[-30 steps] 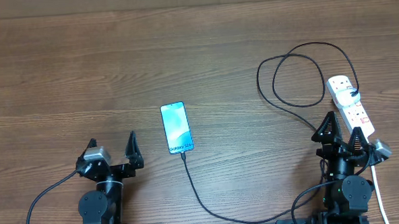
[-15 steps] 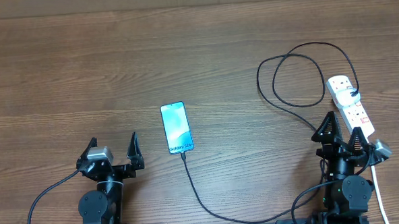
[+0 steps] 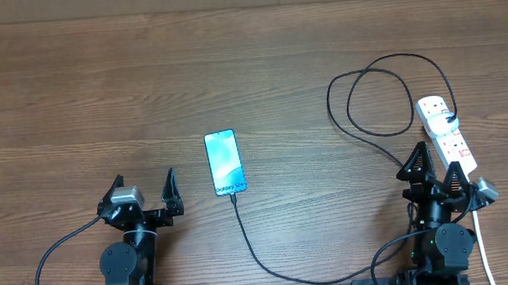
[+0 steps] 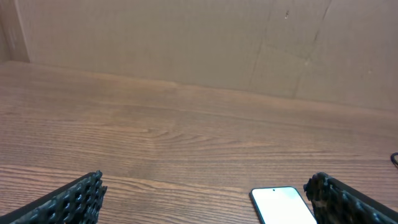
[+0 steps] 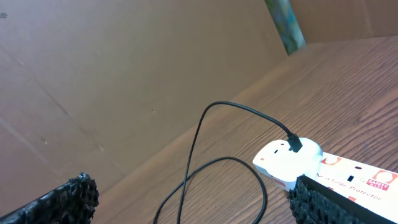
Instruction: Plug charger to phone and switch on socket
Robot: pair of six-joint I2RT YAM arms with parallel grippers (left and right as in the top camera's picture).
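The phone [image 3: 224, 162] lies face up mid-table, blue screen lit. The black charger cable [image 3: 259, 254] runs from the phone's near end toward the front edge, and loops [image 3: 367, 86] at the back right up to the white power strip socket [image 3: 447, 134]. Its plug sits in the strip's far outlet [image 5: 293, 145]. My left gripper [image 3: 144, 190] is open and empty, left of the phone. The phone's top edge [image 4: 283, 202] shows between its fingers. My right gripper [image 3: 436, 171] is open and empty, just in front of the socket [image 5: 311, 167].
A thick white cord [image 3: 483, 240] runs from the strip along the right side toward the front. A cardboard wall [image 4: 186, 43] stands behind the table's far edge. The table is brown wood [image 3: 106, 89].
The left gripper's jaws stayed open over the last second. The phone, cable, socket and right arm have not moved.
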